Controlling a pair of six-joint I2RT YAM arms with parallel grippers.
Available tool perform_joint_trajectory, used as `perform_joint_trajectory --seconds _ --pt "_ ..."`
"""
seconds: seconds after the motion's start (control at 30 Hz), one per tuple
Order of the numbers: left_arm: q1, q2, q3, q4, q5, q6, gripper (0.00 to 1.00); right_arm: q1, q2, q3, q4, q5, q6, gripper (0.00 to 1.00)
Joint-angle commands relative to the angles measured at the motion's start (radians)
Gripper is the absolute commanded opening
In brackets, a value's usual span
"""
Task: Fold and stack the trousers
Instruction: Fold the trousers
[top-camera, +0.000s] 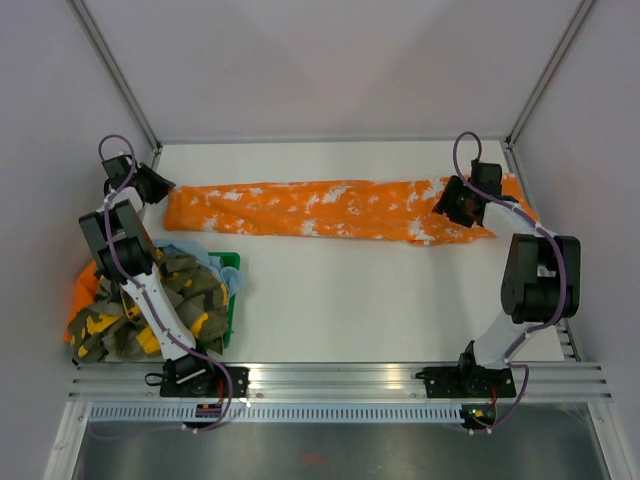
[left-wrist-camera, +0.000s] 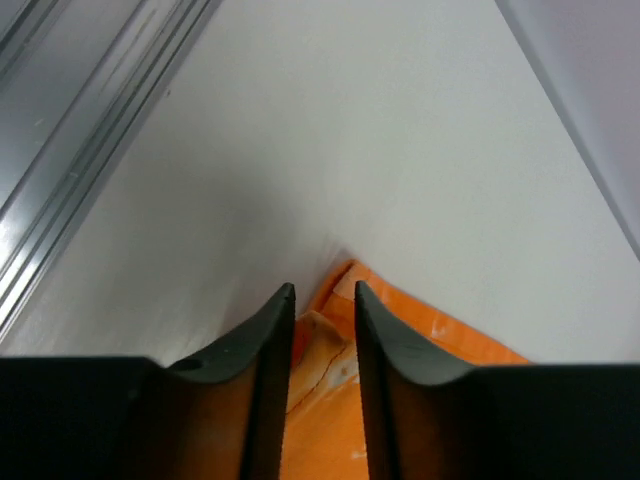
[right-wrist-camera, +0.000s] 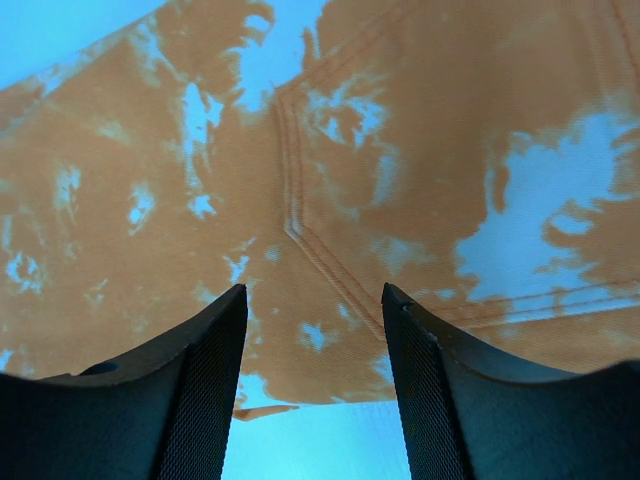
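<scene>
Trousers stretched across the far side of the table, a gripper at each end

The trousers lie flat and lengthwise along the far part of the table, orange mottled with white.

The left gripper is at their left end. Its jaws stand a narrow gap apart, and the tip of the cloth shows in that gap and under the fingers. The left arm reaches up the left side, over a heap of camouflage clothing, with its wrist turned towards the cloth.

The right gripper hangs wide apart over the right end, with seamed fabric below and nothing between its fingers. The right arm bends at the table's right edge, its forearm angled back and inward.
</scene>
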Motion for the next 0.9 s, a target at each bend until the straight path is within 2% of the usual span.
perform_joint_trajectory --seconds 0.0,0.07,0.13,0.33,0.43,0.57,0.63,0.73,0.8,0.83,0.87 --pt "0.007 0.037 0.123 -0.054 -0.021 0.024 0.39 0.025 0.015 0.008 0.094 -0.056 0.019 0.63" --pt "0.005 0.031 0.128 -0.08 -0.052 0.03 0.56 0.039 0.017 0.026 0.106 -0.062 0.016 0.63" --pt "0.005 0.002 0.116 -0.081 -0.066 0.039 0.64 0.059 0.015 0.034 0.119 -0.064 0.008 0.63" --pt "-0.004 -0.104 0.07 -0.035 -0.02 0.087 0.66 0.11 0.061 0.087 0.126 -0.122 -0.002 0.64" --pt "-0.039 -0.123 0.097 -0.084 -0.044 0.195 0.69 0.147 0.098 0.129 0.129 -0.131 -0.013 0.63" --pt "-0.122 -0.066 0.202 -0.242 -0.096 0.382 0.69 0.177 0.133 0.175 0.131 -0.128 -0.013 0.63" --pt "-0.145 -0.061 0.203 -0.273 -0.148 0.403 0.7 0.187 0.147 0.19 0.135 -0.128 -0.01 0.64" --pt "-0.218 -0.043 0.263 -0.385 -0.152 0.47 0.69 0.191 0.158 0.198 0.134 -0.13 -0.008 0.63" --pt "-0.272 -0.073 0.249 -0.396 -0.17 0.533 0.69 0.193 0.161 0.194 0.132 -0.13 -0.008 0.64" --pt "-0.333 -0.086 0.235 -0.391 -0.175 0.568 0.69 0.194 0.164 0.191 0.135 -0.13 -0.01 0.64" --pt "-0.363 -0.095 0.235 -0.397 -0.167 0.647 0.69 0.194 0.165 0.19 0.135 -0.131 -0.01 0.64"
